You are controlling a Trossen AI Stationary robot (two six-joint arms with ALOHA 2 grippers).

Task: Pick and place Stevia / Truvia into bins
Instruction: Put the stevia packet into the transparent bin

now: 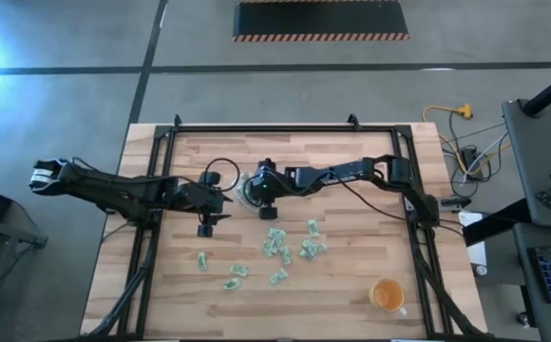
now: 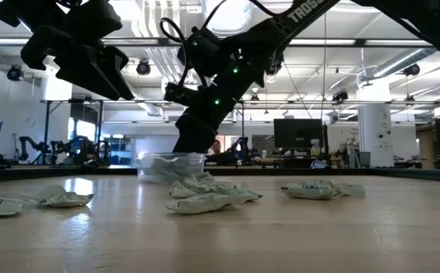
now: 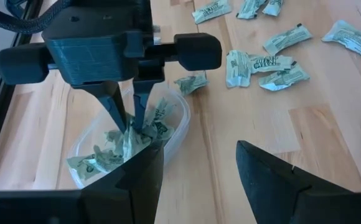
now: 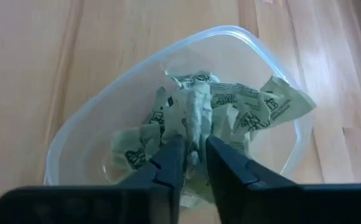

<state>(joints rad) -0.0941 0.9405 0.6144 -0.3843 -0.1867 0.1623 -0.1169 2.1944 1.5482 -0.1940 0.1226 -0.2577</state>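
Observation:
The clear plastic tub (image 4: 230,34) stands on the table near its middle (image 1: 250,193) and holds several crumpled pale green Stevia packets (image 4: 255,106). My right gripper (image 4: 195,165) points down into the tub (image 3: 177,118) and is shut on one packet. My left gripper (image 3: 199,180) is open and hovers just left of the tub (image 1: 223,200), touching nothing. Several more packets (image 1: 285,249) lie flat on the wood nearer the front edge (image 2: 205,199). My right gripper pinches one crumpled packet (image 4: 194,121) between its two fingers, coming from above and pointing down into the tub. The packet stands upright between the fingertips (image 3: 140,106), among the other packets in the tub. Whether it is lifted off them I cannot tell.
An orange cup with a handle (image 1: 387,295) stands near the front right corner. Loose packets are scattered right of and in front of the tub (image 3: 261,65). A black frame (image 1: 285,127) borders the table. Bare wood lies left of the tub and along the far side.

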